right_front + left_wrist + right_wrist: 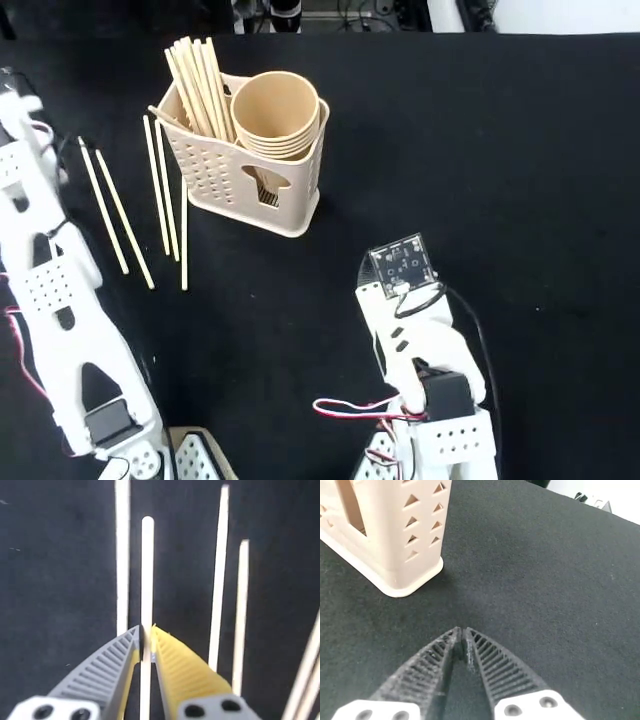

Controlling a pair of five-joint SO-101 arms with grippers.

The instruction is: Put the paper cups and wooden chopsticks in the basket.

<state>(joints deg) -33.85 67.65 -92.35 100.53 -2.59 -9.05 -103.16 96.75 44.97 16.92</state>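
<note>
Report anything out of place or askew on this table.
Seven loose chopsticks lie on the table left of the basket, not in it, fanned at slightly different angles. The left gripper is shut on one of them. The paper cups sit stacked in the basket. Nothing looks spilled or broken.

A matte black bench (520, 160) spreads wide under even light. Beyond its far edge, dark cables (350, 12) sit at twelve o'clock and a pale surface (570, 14) at one o'clock.
</note>
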